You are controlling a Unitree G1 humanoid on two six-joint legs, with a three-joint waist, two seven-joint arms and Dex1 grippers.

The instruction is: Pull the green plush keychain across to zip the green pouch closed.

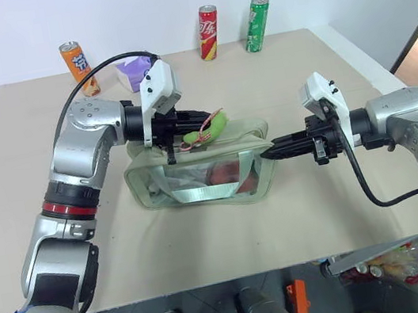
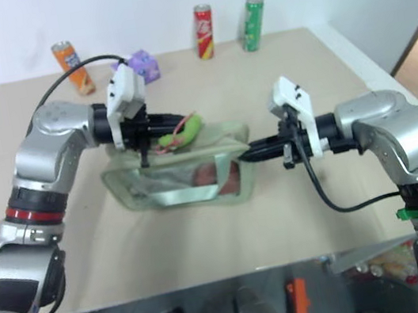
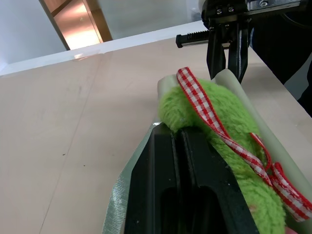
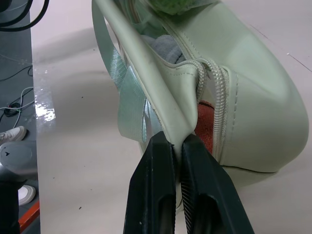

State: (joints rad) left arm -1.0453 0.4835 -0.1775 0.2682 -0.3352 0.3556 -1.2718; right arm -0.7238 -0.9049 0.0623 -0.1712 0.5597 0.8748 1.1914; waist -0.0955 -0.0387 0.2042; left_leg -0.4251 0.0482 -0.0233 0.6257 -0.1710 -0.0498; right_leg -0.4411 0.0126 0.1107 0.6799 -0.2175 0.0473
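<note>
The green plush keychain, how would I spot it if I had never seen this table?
Look to the middle of the beige table, where a pale green pouch with a clear front stands between two robot arms. On its top edge lies the green plush keychain, pinched by the left gripper. It is fuzzy and lime-bright, with a red checked ribbon.

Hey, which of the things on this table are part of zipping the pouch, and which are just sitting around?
Part of the job:
green plush keychain, in the left gripper
green pouch, end pinched by the right gripper

Just lying about:
orange can
red can
green can
purple pack
</note>
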